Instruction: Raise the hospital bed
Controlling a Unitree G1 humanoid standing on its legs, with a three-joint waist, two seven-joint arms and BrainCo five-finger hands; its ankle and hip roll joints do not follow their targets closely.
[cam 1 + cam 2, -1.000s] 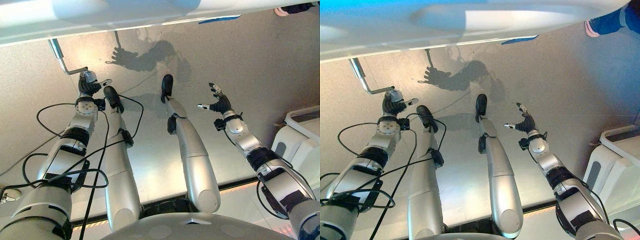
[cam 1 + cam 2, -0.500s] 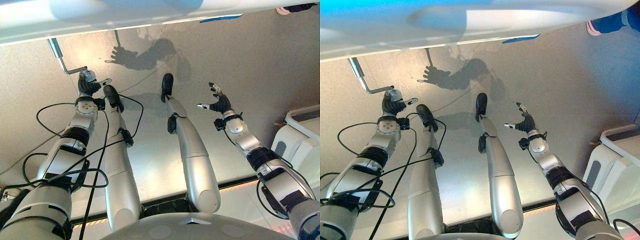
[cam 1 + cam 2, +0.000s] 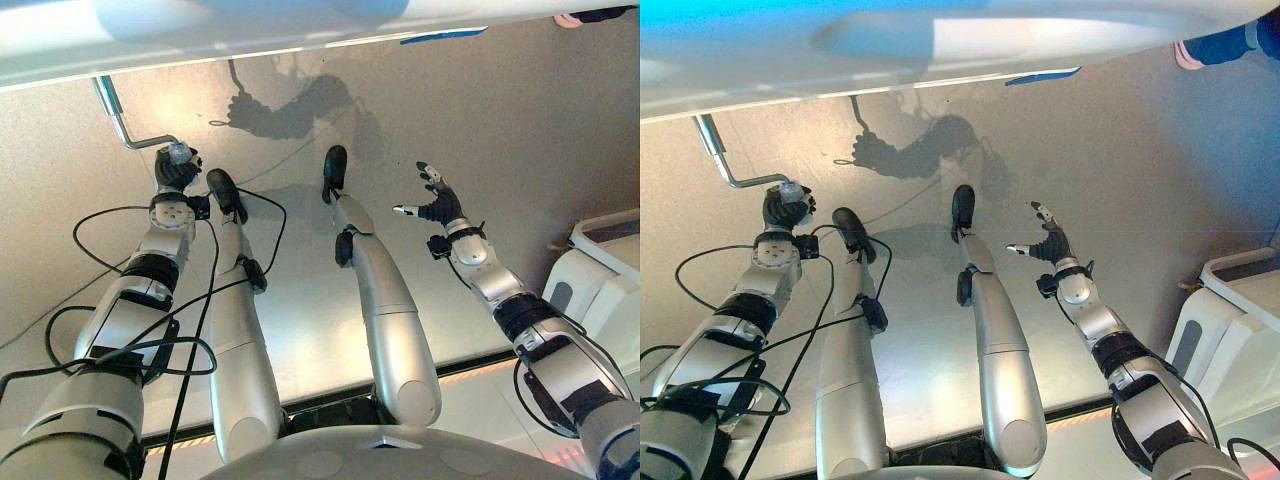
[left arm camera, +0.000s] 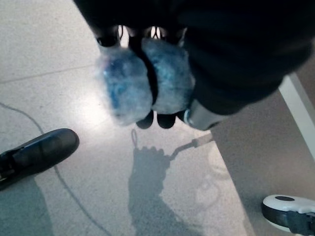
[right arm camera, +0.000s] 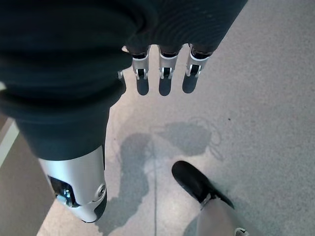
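On the far left, one silver crank [image 3: 122, 125] is seen hanging from beneath the pale edge of the hospital bed [image 3: 200, 35], which runs across the far side of the scene. The crank drops from the bed frame, bends, and ends in a grip wrapped in a bluish translucent covering [image 4: 142, 81].

The left arm is stretched forward and to the left, and the left hand [image 3: 175, 170] is raised to the end of the crank. Its fingers [image 4: 165, 118] are clenched around the wrapped grip, as is shown in the left wrist view, where the dark tips are curled over the covering.

On the right, the right arm is extended forward with the right hand [image 3: 437, 205] held up above the grey floor [image 3: 500, 140], well apart from the crank and the bed. Its fingers [image 5: 160, 81] are straight and spread, with the thumb set apart; nothing is held or touched.

At the far right edge, part of one white piece of equipment [image 3: 600, 270] is seen standing on the floor. A person's shoe [image 3: 1200, 50] is seen at the far right, just beside the bed's edge.
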